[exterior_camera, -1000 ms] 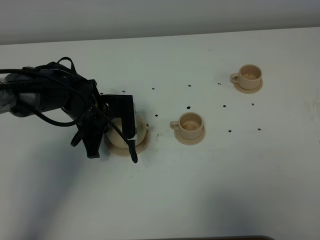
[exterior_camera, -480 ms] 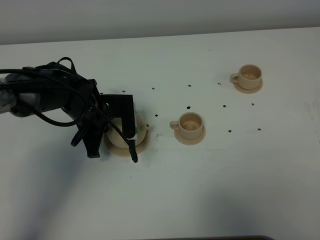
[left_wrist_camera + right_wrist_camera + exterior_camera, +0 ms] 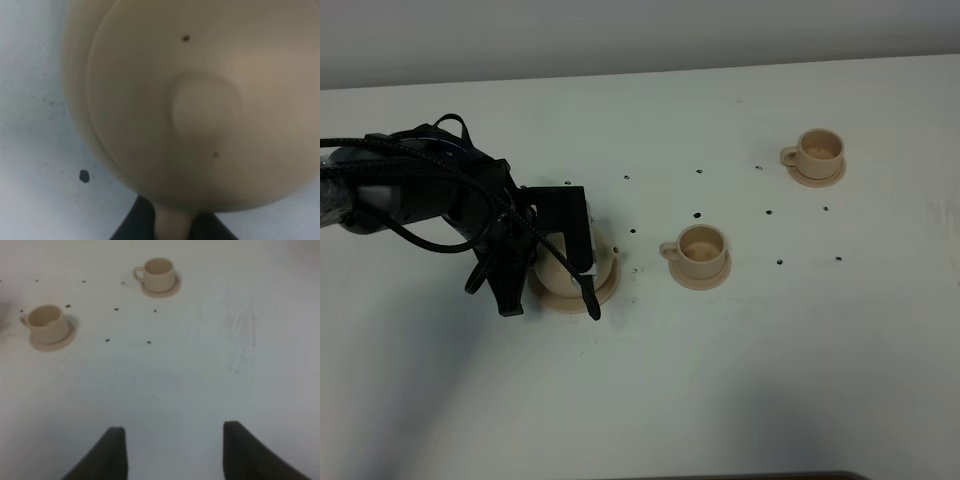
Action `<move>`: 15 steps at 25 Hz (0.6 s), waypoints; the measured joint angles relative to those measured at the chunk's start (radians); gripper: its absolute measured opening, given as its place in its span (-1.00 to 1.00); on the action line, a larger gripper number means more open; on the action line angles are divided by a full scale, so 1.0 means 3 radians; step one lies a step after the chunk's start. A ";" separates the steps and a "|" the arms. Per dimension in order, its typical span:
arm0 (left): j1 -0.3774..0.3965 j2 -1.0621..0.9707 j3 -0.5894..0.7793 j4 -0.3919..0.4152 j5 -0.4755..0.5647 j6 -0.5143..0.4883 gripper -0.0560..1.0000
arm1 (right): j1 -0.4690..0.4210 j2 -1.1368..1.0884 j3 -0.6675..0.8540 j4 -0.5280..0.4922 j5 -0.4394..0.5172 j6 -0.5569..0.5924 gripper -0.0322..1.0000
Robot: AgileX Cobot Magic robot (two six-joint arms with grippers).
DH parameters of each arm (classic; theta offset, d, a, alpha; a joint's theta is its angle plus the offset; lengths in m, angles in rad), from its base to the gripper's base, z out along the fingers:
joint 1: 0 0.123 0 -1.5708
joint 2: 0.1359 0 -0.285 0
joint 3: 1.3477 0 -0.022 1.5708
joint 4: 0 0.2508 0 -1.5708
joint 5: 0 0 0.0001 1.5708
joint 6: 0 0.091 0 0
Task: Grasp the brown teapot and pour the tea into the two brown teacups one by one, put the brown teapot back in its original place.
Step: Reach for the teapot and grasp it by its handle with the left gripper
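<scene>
Only the right wrist view shows the right gripper [image 3: 175, 432]. Its two dark fingers [image 3: 116, 452] stand wide apart with nothing between them, over bare white table [image 3: 200, 385]. Beyond them both cups appear, well clear of it.

The left wrist view is filled by the blurred teapot [image 3: 200, 100], seen from right above: a round lid with its knob in the middle. At the edge nearest the camera the pot's handle passes between the tips of the left gripper [image 3: 172, 227], which is clamped narrow onto it. This grip is hidden in the high view.

There the black left arm [image 3: 410, 190] and its cables cover most of the teapot. A tan edge shows past the gripper block, and the rim of the wide saucer [image 3: 558, 303] curves out below. The pot is at the saucer; whether it rests on it or hangs just above, I cannot tell.

To the right, well apart, stands the near cup [image 3: 701, 247], its handle turned toward the teapot. Farther back and right is the far cup [image 3: 818, 150], handle to the left too. Each sits upright on one of the small saucers [image 3: 705, 283]. Dark specks dot the table between them.
</scene>
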 joint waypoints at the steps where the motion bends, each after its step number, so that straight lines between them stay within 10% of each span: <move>1: 0.0000 0.0000 0.0000 -0.0003 0.0000 0.0000 -0.65 | 0.0000 0.0000 0.0000 0.0000 0.0000 0.0000 -0.12; 15: 0.0000 0.0002 0.0000 -0.0175 -0.0012 0.0039 -0.65 | 0.0000 0.0000 0.0000 0.0000 0.0000 0.0000 -0.12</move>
